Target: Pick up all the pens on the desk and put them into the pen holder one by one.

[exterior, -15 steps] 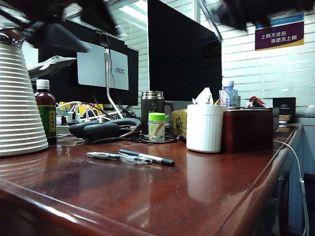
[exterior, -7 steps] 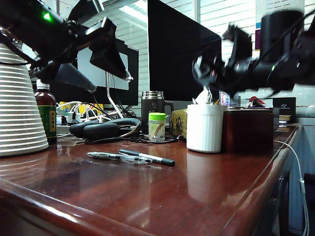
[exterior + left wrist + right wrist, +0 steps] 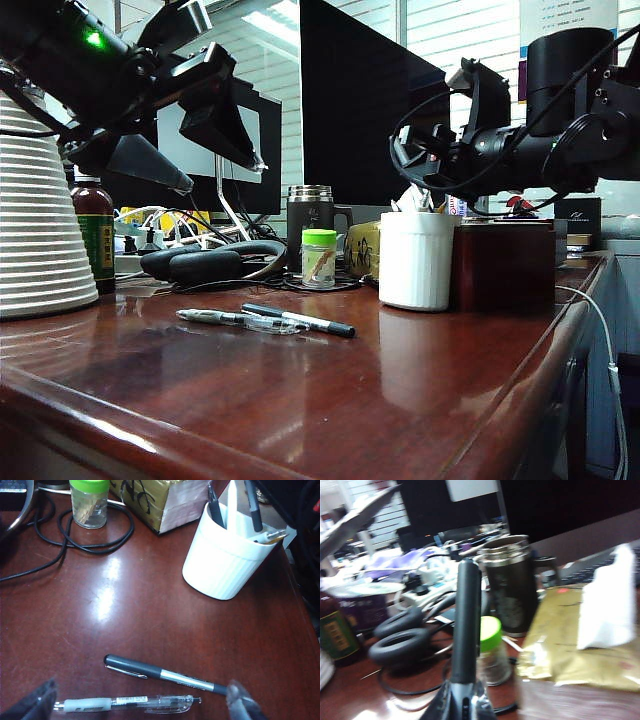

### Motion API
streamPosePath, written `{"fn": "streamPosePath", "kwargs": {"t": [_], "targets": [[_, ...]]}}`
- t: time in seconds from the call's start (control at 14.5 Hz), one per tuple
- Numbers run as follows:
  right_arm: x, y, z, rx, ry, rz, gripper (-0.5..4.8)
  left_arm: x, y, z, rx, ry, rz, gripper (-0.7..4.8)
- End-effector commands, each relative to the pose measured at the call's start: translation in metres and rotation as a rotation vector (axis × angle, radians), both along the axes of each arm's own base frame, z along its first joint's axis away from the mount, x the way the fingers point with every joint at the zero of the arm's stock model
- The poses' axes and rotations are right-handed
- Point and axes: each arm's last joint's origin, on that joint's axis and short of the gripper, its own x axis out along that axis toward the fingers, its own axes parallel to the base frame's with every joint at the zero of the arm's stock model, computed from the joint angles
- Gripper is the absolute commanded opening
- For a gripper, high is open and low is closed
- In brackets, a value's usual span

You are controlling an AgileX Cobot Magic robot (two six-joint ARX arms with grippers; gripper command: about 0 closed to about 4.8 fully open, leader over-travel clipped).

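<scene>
pens on the surface: two lie side by side low in the left wrist view, centre-left in the exterior view; they look apart, though contact cannot be ruled out.
surface (image 3: pixel 420 400): glossy reddish-brown desk, hard and slick; a pen would likely skid if nudged from the side.
left gripper (image 3: pixel 142 702): high at the upper left of the exterior view, hanging over the two pens; jaws spread wide and empty, one fingertip dark at the lower left corner of its wrist view, the other at lower right.
right gripper (image 3: pixel 462 700): upper right of the exterior view, just above the holder; jaws clenched on a black pen (image 3: pixel 465 625) that stands up from between them, judged ready to drop in.
pen holder (image 3: pixel 222 562): white ribbed cup, upper right of the left wrist view; several pens already stand in it. it looks light and could tip if knocked at the rim.
dark pen (image 3: pixel 170 674): grey-black barrel with silver band and clip; stiff, light, round, so prone to roll. best taken across the barrel near the middle.
clear pen (image 3: pixel 127 703): see-through barrel, pale rubber grip, printed label; smooth plastic, slippery. hold at the rubber sleeve or mid-barrel.
</scene>
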Motion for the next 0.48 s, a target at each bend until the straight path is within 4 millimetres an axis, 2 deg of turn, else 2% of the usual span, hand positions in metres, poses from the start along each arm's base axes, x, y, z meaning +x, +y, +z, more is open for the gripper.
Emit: {"fn": "streamPosePath", "kwargs": {"t": [0.07,0.21,0.28,0.34,0.48], "targets": [[-0.0006,0.0013,0.0046,-0.002,-0.026,0.052,1.2,-0.0005,-0.0003,0.0003,0.004,0.004,-0.002,4.79],[-0.0007,0.0015,0.0048,-0.002,-0.027,0.058,1.22,-0.0006,-0.0003,0.0001,0.005,0.006,-0.002,4.79],[-0.0009,0.0016,0.0052,-0.002,-0.032,0.063,1.38,-0.0006,-0.0002,0.0001,0.005,0.007,-0.002,4.79],[-0.0011,0.0019,0.0053,-0.004,-0.034,0.076,1.83,-0.0008,-0.0001,-0.0005,0.009,0.013,-0.002,4.79],[-0.0011,0.0019,0.0054,-0.004,-0.036,0.076,1.83,-0.0017,0.0004,-0.0024,0.019,0.031,-0.002,4.79]]}}
